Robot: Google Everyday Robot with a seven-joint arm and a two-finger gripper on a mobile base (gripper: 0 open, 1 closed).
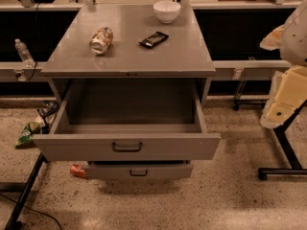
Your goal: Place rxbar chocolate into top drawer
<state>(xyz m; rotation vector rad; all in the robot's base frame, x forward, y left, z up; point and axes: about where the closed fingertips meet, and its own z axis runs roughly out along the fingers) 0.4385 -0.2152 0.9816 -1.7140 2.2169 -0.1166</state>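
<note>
The rxbar chocolate (153,39), a flat black bar with pale lettering, lies on the grey cabinet top (144,56), right of centre. The top drawer (127,146), wide and deep with a dark bar handle, is pulled out towards me and nothing shows inside it. My gripper (277,113) hangs at the right edge of the camera view as pale, cream-coloured arm parts. It is well to the right of the cabinet, higher than the cabinet top, and apart from the bar.
A shiny orange-and-silver can (101,40) lies on its side left of the bar. A white bowl (166,11) stands at the back. A smaller lower drawer (139,170) is slightly open. A black stand leg (287,150) is at the right, and a water bottle (23,52) and wrappers (29,131) at the left.
</note>
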